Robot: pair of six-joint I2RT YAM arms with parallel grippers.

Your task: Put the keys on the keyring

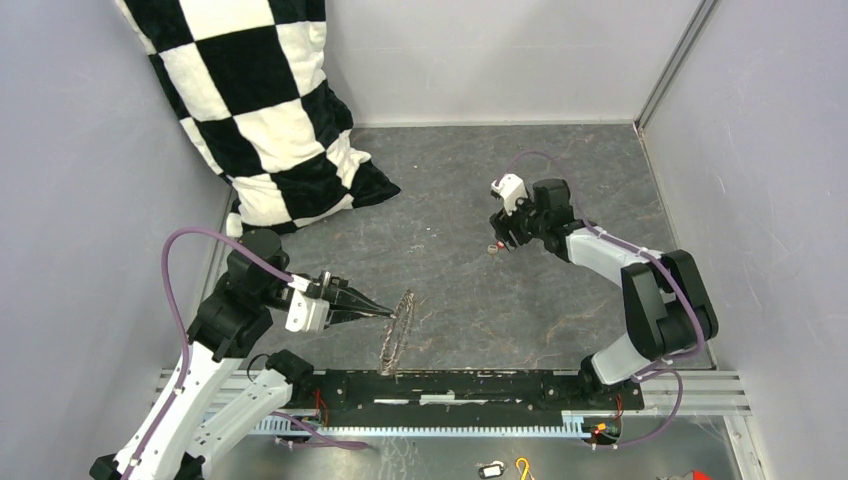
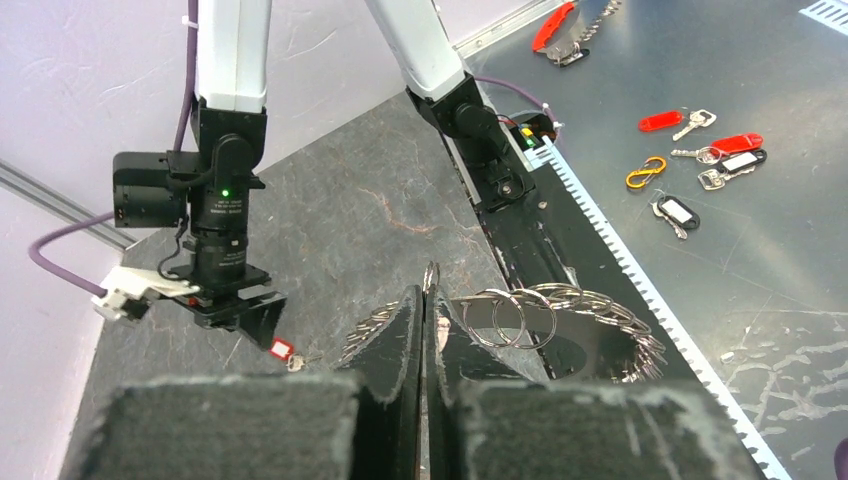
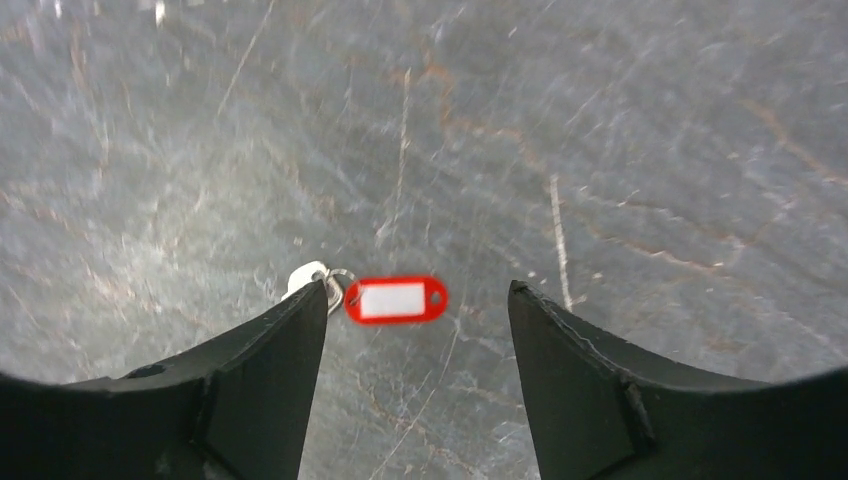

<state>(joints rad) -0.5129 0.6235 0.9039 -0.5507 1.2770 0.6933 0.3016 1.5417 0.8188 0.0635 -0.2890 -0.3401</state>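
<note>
The keyring point(image 1: 398, 330) is a large thin metal hoop fringed with small split rings, hanging in the air well above the dark mat. My left gripper point(image 1: 385, 313) is shut on its rim; in the left wrist view the jaws point(image 2: 428, 295) are pressed together on the wire and the hoop point(image 2: 560, 310) curves off to the right. One of the keys point(image 3: 308, 277), silvery with a red tag point(image 3: 396, 300), lies flat on the mat. My right gripper point(image 3: 418, 287) hangs open just above it, the tag between the fingertips and the key at the left fingertip. In the top view that key point(image 1: 493, 247) is under the right gripper point(image 1: 502, 238).
A black-and-white chequered cushion point(image 1: 265, 100) leans in the back left corner. Off the mat on the metal floor lie red tags with keys point(image 2: 737, 143), a yellow hook point(image 2: 646, 172) and a dark tag point(image 2: 678, 211). Grey walls close in on both sides.
</note>
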